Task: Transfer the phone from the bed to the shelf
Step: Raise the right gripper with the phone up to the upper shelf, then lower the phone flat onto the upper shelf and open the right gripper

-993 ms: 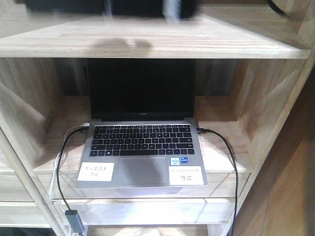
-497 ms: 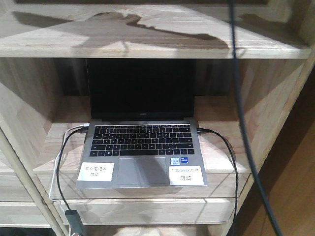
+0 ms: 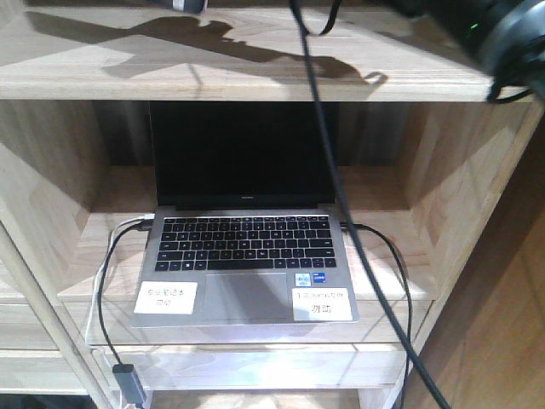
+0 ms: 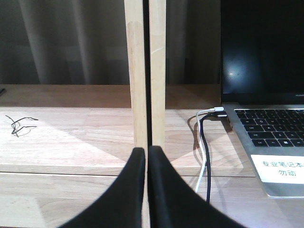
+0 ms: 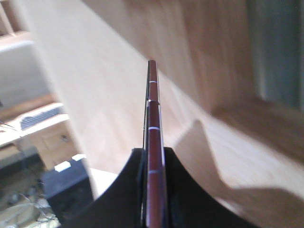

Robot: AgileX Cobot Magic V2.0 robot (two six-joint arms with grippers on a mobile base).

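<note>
Right gripper (image 5: 153,166) pinched the phone (image 5: 152,142) edge-on, above the shelf (image 5: 95,95); left gripper (image 4: 146,164) was closed, empty. Thin, rigid and glossy, the phone looked slip-prone; flat faces grip best.

The phone (image 5: 153,156) shows only its thin edge, its lower end hidden between the right gripper (image 5: 153,190) fingers; the shelf (image 5: 95,95) behind is blurred.

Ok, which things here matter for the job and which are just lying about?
Job: thin dark pinkish-edged phone, clamped edge-on in the right gripper; light wood shelf.
Lying about: open grey laptop, its black and white cables, shut empty left gripper.
</note>
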